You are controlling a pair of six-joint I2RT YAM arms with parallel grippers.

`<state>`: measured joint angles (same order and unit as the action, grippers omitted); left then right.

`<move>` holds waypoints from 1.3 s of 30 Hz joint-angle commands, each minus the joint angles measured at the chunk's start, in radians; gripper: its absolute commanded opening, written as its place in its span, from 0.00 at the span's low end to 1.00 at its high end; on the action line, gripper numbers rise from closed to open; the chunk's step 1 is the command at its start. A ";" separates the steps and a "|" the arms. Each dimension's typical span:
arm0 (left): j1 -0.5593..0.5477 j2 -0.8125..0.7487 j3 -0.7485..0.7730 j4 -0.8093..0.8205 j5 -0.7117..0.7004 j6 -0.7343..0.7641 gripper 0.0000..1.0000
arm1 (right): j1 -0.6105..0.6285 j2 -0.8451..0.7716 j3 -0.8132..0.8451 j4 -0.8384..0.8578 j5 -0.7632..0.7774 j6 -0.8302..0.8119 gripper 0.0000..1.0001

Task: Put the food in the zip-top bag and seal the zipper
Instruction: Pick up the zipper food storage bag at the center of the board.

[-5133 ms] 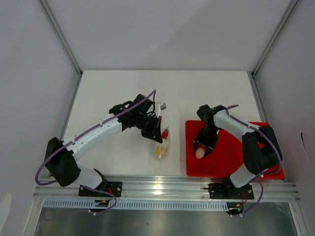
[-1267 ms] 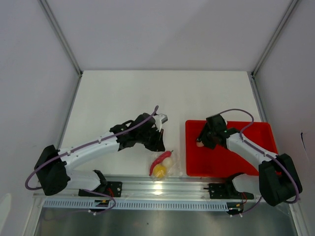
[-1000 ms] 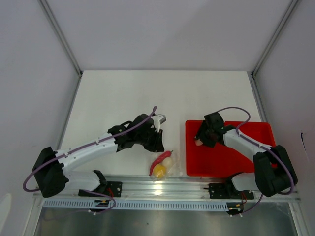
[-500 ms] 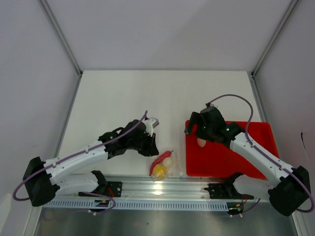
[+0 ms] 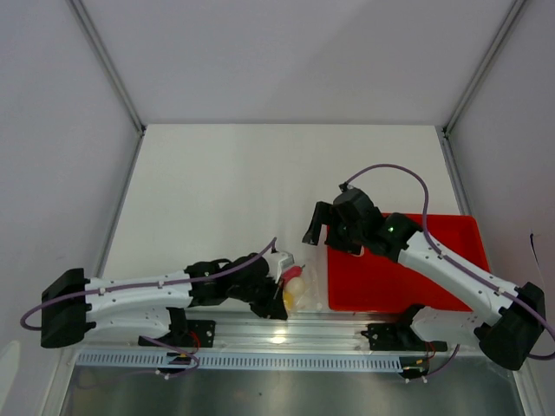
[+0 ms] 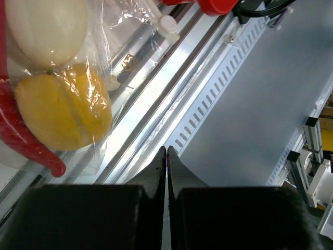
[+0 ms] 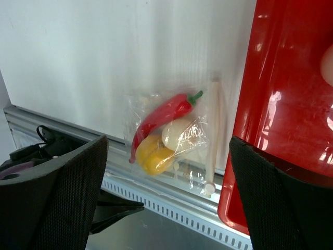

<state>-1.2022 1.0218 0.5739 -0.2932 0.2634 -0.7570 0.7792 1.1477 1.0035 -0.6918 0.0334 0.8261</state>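
Top view, checked against the frame half a second earlier: both arms are relocated. The table (image 5: 225, 173), the red tray (image 5: 373, 286) and the zip-top bag (image 7: 193, 156) sit as they did. The bag is at the near edge, just beside the tray at its 9 o'clock.

Left arm: now lies low along the near rail (image 5: 347, 325). The left gripper (image 6: 166, 152) drops from 10 o'clock of the bag to about its 8 o'clock, close against it. Jaws are pressed together with nothing between them.

Right arm: the right gripper (image 5: 318, 232) leaves the tray's far-left corner and hangs over bare table at 12 o'clock of the bag. Jaws are wide and empty.

Reading: the right arm quits the tray unloaded, so loading is probably unfinished. The left gripper shut beside the bag suggests its mouth is handled next.

View differences:
- Right wrist shows the contents, which the left gripper half covers from above: red pepper (image 7: 161, 117), cream egg (image 7: 177, 133) and yellow ball (image 7: 151, 151), all inside the bag.
- Right wrist also catches a pale rounded piece (image 7: 329, 62) on the tray, cut off by the frame edge. The top view hides it under the right arm.
- Right wrist: the zipper (image 7: 214, 130) appears as a pale strip on the bag's tray-side edge. Sealed or not, cannot tell.
- Left wrist alone shows the meeting fingers; both wrist views show a white slider (image 6: 167, 23).
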 commanded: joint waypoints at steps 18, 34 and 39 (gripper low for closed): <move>-0.011 0.238 0.000 0.104 -0.214 -0.021 0.01 | 0.149 0.119 0.046 -0.041 0.066 0.102 0.99; 0.182 0.164 -0.074 0.152 -0.201 0.041 0.01 | 0.193 0.343 0.138 -0.089 0.138 0.349 0.99; 0.257 0.170 -0.065 0.169 -0.182 0.082 0.00 | 0.193 0.337 0.110 -0.040 0.123 0.429 0.99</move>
<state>-0.9844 1.2106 0.5022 -0.1684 0.0677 -0.7235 0.9684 1.5017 1.1023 -0.7376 0.1192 1.1587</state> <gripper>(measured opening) 0.003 0.993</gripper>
